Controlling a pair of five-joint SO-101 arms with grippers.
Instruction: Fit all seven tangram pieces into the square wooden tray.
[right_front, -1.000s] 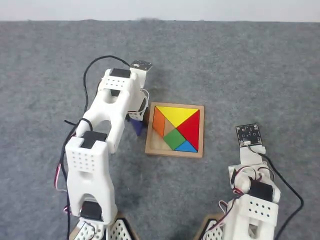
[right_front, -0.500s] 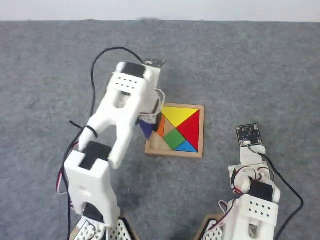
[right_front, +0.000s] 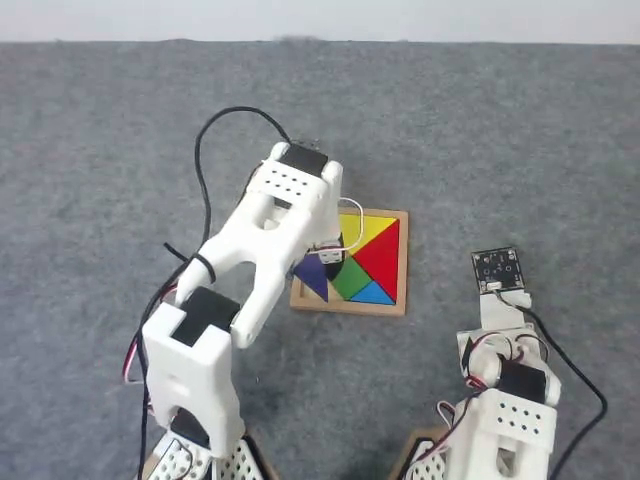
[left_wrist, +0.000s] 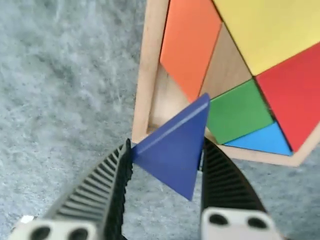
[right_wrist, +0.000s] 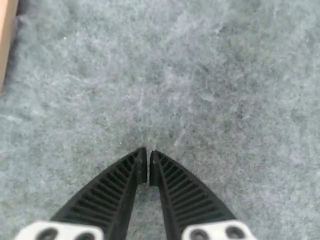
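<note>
Left arm (right_front: 250, 260) over the grey mat (right_front: 500, 130), at the wooden tray (right_front: 350, 307).
I saw my left gripper (left_wrist: 167, 147) clamped on the dark blue triangle (left_wrist: 175, 150), which overlapped the tray's rim by the bare corner, near the orange piece (left_wrist: 190, 45). My right gripper (right_wrist: 149, 152) sat closed and empty, well apart.

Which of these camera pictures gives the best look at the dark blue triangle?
The left wrist view: the dark blue triangle is close and whole, held by the left gripper over a corner of the tray. The high view has it small, partly under the arm. The right wrist view faces the carpet.
</note>
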